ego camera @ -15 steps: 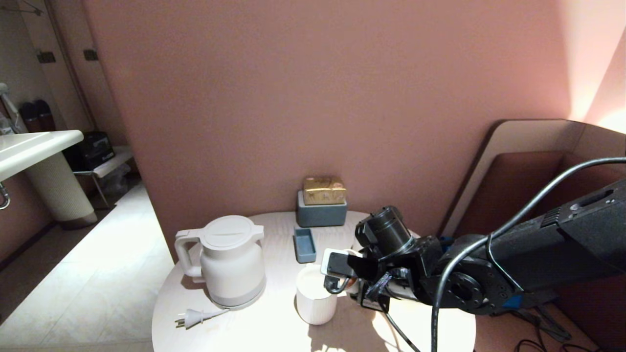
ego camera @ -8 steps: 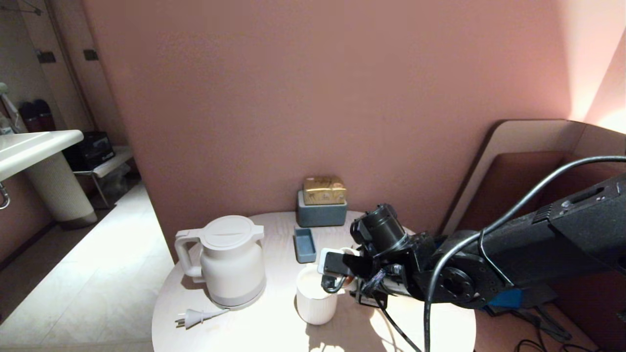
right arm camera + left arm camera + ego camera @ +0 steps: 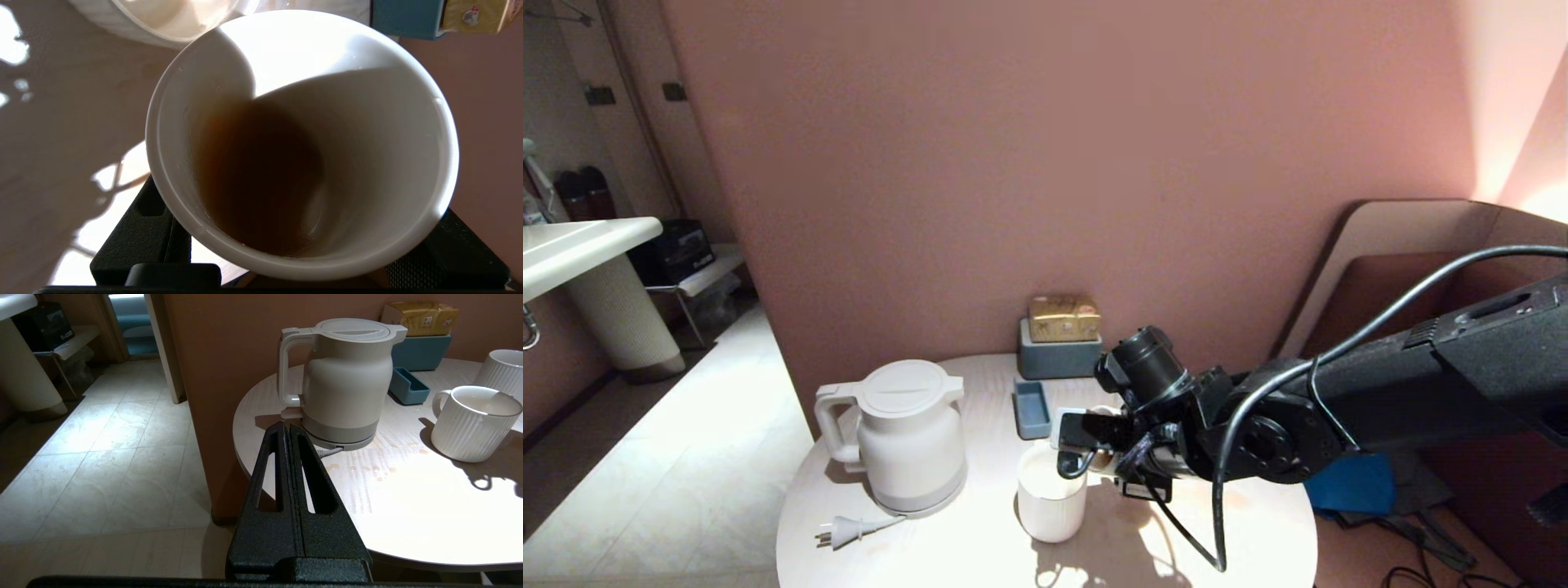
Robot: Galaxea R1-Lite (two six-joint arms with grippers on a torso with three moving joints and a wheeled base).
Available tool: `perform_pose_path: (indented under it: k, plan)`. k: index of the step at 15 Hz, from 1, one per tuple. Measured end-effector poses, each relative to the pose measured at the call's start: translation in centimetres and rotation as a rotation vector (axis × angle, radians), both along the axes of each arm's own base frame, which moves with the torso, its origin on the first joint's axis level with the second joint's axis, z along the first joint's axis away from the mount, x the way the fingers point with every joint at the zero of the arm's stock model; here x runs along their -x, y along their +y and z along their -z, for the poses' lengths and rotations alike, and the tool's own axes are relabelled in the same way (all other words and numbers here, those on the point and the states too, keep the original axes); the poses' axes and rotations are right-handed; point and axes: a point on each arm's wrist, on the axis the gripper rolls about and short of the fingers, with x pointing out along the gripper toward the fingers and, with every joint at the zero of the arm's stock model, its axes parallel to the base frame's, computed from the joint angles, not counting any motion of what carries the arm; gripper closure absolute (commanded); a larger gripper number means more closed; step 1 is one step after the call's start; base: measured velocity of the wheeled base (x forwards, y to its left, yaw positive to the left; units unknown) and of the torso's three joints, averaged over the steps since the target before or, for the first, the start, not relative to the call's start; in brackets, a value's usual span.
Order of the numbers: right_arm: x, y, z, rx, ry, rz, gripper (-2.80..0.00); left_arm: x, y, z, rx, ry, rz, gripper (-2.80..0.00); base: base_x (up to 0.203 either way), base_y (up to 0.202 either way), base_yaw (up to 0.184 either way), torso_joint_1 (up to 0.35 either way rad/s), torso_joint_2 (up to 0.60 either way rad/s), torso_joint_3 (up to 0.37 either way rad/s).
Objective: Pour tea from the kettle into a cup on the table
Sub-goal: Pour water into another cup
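Observation:
The small white cup (image 3: 302, 81) sits tilted between the black fingers (image 3: 139, 228) of my right gripper (image 3: 294, 261), which is shut on it. Brownish tea (image 3: 253, 175) lies shallow in its bottom. In the head view that gripper (image 3: 1085, 433) hovers just above the rim of a white ribbed mug (image 3: 1051, 500), and the arm hides the cup. The white kettle (image 3: 907, 437) stands upright on the round table (image 3: 947, 547), lid on, left of the mug. My left gripper (image 3: 288, 430) is shut and empty, low beside the table edge near the kettle (image 3: 347, 375).
A handled mug (image 3: 470, 424) and a ribbed handleless cup (image 3: 502, 369) stand right of the kettle. A blue box (image 3: 1059, 359) with a gold packet (image 3: 1063, 317) and a small blue tray (image 3: 1032, 408) sit at the back. The kettle's plug (image 3: 841, 532) lies in front. Tea drops (image 3: 376, 468) spot the table.
My right arm has moved a little to the left and toward the back with the cup in its grip. The kettle, the mug and the left gripper have stayed put.

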Motion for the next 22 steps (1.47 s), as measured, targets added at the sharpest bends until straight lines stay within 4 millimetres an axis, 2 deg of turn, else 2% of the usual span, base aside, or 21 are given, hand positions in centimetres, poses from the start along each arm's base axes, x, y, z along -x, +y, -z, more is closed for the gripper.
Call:
perform_pose_path:
  k: [11, 22]
  plan:
    - [-0.6, 2.4, 0.5, 0.058, -0.003, -0.027, 0.00, 0.0, 0.0, 0.0, 0.000, 0.000, 0.000, 0.00, 0.000, 0.000, 0.000, 0.000, 0.00, 0.000]
    - [-1.2, 2.9, 1.7, 0.115, 0.014, -0.031, 0.00, 0.0, 0.0, 0.0, 0.001, 0.001, 0.000, 0.00, 0.000, 0.000, 0.000, 0.000, 0.00, 0.000]
